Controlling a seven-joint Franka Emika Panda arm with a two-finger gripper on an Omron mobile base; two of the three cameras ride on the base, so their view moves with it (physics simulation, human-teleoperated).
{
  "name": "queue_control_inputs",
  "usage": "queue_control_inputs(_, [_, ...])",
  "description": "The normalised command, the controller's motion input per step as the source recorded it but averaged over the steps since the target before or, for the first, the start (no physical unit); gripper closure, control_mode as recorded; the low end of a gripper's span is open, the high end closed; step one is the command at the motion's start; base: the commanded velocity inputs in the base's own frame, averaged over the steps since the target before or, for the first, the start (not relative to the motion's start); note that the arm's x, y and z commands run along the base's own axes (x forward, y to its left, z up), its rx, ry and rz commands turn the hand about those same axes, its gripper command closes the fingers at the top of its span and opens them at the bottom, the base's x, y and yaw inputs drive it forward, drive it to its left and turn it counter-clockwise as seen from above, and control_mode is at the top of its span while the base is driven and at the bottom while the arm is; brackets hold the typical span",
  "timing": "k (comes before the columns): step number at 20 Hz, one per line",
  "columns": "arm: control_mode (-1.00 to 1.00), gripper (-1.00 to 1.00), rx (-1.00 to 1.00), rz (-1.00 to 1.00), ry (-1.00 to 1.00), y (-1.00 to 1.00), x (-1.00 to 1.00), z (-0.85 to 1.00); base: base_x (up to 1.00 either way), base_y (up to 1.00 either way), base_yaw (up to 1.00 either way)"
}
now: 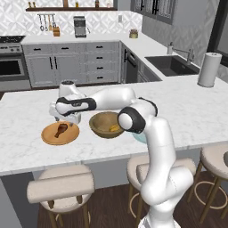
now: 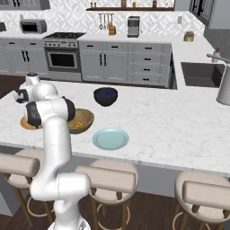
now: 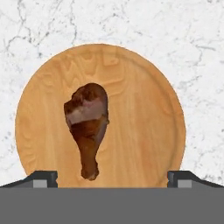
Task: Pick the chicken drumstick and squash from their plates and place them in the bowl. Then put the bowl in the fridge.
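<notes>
In the hand view the chicken drumstick (image 3: 89,127) lies on the wooden plate (image 3: 144,127), left of frame centre, its long axis near vertical, meaty end up. The gripper (image 3: 112,178) hangs above it, fingers spread wide and empty, so the drumstick sits nearer the left tip. In the left base view the squash (image 1: 115,128) rests inside the bowl (image 1: 100,122), half hidden by the elbow.

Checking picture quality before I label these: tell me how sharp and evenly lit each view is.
Hand view: sharp, flat even light, wood grain and chicken drumstick crisp, no glare. Left base view: softer, wooden plate slightly blurred, faint shadow under the bowl. Right base view: similar softness, back counter detail coarse.
</notes>
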Motion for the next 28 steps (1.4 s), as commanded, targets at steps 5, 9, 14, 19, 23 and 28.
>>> queue_control_inputs(5, [-1.00,-1.00,-0.07,0.00,0.00,0.00,0.08,-0.27,0.00,0.00,0.00])
queue_control_inputs(9, [-1.00,-1.00,-0.02,0.00,0.00,0.01,0.24,-0.16,0.00,0.00,0.00])
queue_control_inputs(14, [-1.00,-1.00,0.00,0.00,0.00,0.00,0.32,-0.17,0.00,0.00,0.00])
queue_control_inputs(19, [-1.00,-1.00,0.00,0.00,0.00,0.09,0.39,-0.17,0.00,0.00,0.00])
queue_control_inputs(23, [-1.00,-1.00,0.00,0.00,0.00,0.20,0.30,-0.11,0.00,0.00,0.00])
queue_control_inputs(28, [-1.00,-1.00,0.00,0.00,0.00,0.22,0.01,-0.16,0.00,0.00,0.00])
